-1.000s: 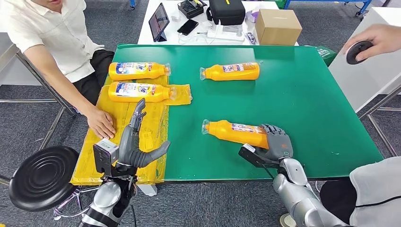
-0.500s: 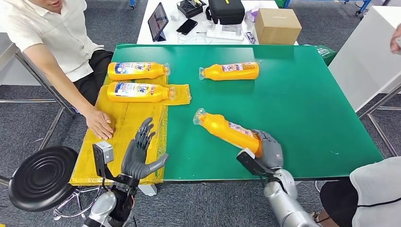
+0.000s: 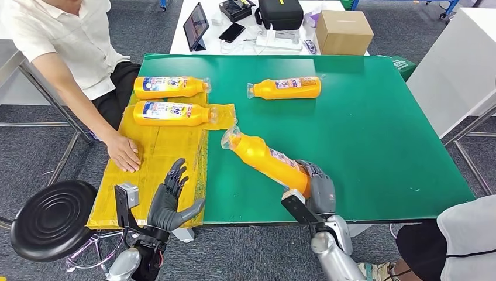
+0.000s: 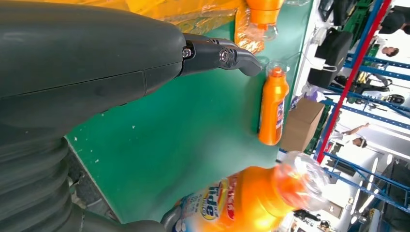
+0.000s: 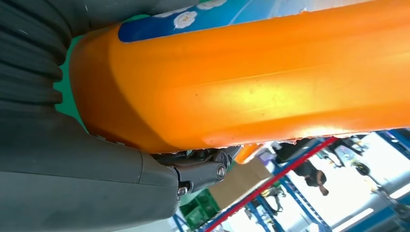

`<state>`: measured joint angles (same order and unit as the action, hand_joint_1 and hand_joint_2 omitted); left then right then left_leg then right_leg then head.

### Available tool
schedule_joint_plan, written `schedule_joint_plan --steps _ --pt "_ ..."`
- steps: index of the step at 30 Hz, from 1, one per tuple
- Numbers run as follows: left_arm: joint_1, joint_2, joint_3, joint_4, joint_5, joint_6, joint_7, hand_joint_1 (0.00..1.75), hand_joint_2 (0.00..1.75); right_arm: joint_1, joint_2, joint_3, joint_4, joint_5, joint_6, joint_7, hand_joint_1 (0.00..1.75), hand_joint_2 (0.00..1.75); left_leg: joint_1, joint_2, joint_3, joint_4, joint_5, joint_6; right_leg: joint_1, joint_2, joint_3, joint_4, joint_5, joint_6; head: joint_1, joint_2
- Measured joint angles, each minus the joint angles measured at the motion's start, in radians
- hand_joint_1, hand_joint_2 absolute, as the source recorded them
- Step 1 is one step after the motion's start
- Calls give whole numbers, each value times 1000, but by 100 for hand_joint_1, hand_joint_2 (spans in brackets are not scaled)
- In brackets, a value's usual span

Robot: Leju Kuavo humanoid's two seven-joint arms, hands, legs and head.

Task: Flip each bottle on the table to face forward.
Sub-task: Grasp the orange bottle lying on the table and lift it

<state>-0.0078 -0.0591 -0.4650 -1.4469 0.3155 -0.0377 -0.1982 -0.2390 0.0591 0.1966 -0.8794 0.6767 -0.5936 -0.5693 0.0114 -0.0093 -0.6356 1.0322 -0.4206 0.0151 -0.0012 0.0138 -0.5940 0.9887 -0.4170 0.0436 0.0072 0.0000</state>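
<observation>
My right hand point(image 3: 316, 188) grips the base of an orange bottle point(image 3: 266, 159) and holds it tilted above the green table point(image 3: 374, 129), its clear cap pointing up and to the left. The right wrist view has the same bottle point(image 5: 251, 77) close up against the hand's fingers point(image 5: 203, 169). My left hand point(image 3: 169, 202) hovers open over the near edge of the yellow sheet point(image 3: 152, 158), holding nothing. A second orange bottle point(image 3: 285, 88) lies on its side at the back of the table; it lies beyond my left hand's index finger as the far bottle point(image 4: 272, 107). Two more bottles point(image 3: 171, 87) point(image 3: 172, 113) lie on the yellow sheet.
A person in a white shirt sits at the left with a hand point(image 3: 124, 152) flat on the yellow sheet. A black stool point(image 3: 52, 219) stands near my left arm. Behind the green table is a white table with a cardboard box point(image 3: 342, 32), a tablet and a black bag. Another person's clothing point(image 3: 468, 240) shows at the lower right.
My right hand has lifted the near bottle off the table and swung its capped end up and leftward. My left hand has dropped lower. The person's hand at the upper right has gone.
</observation>
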Motion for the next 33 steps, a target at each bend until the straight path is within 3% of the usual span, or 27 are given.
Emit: schedule_joint_plan --steps 8,12,15,19,33 --pt "-10 0 -19 1 51 -34 11 0 175 12 52 111 -52 -19 5 -18 162 175 1 1 0 0 0 0 1 0 -1 0 0 0 0 0" --pt "-37 -6 -38 11 83 -40 16 0 0 -5 93 180 -28 -30 -2 -37 163 175 1 1 0 0 1 -1 1 0 -1 0 0 0 0 0" --pt "-49 -12 -47 18 120 -49 16 0 0 -19 119 222 -5 -43 -6 -45 163 175 1 0 0 0 1 -1 0 0 -1 0 0 0 0 0" --pt "-59 -18 -54 23 157 -57 14 0 175 -32 135 256 23 -61 -15 -52 161 175 0 0 -1 0 1 -1 0 0 -1 0 0 0 0 0" --pt "-77 -22 -103 4 198 -70 -15 0 175 -94 148 302 148 -107 -49 -53 161 175 1 0 -1 0 1 -1 0 0 -2 0 0 0 0 0"
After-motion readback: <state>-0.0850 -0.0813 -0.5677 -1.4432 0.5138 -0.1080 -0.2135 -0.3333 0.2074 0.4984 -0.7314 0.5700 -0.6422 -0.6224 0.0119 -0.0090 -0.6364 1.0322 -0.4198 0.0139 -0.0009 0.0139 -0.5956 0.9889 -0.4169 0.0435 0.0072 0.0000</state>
